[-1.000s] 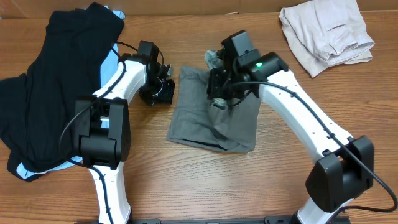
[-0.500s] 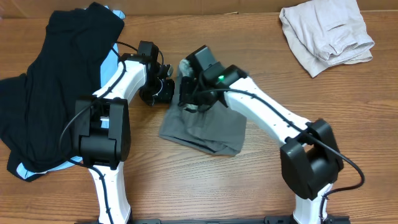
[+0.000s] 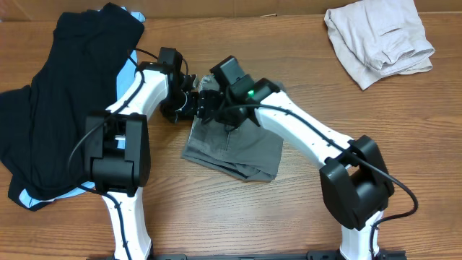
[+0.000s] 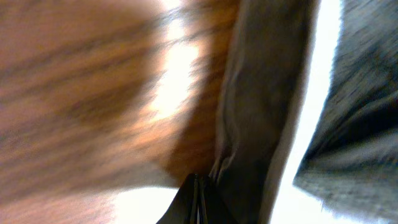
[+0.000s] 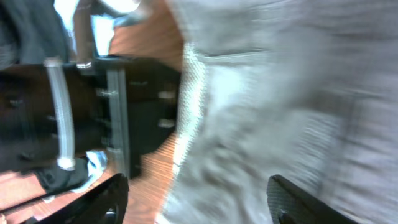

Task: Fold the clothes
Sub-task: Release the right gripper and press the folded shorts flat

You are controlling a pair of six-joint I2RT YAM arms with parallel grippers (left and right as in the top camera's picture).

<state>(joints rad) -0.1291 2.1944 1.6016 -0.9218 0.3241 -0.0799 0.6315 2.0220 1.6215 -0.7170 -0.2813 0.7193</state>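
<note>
Jaws: found together on the left gripper, wide apart on the right gripper — by the grey cloth, in from the bench edges. Looked soft, floppy; best pinched at a corner.

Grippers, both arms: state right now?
Left gripper: shut, fingertips together at the edge of the grey garment; whether it pinches cloth cannot be told.
Right gripper: open, fingers spread over the grey garment.

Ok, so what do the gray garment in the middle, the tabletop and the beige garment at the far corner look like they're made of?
Gray garment: soft matte fabric, possibly cotton jersey. It slumps into loose folds, and the right wrist view shows fine texture.
Tabletop: wood or wood-look laminate, slightly glossy, with grain streaks and a glare patch.
Beige garment: thin matte cloth, probably cotton, with many wrinkles.
</note>
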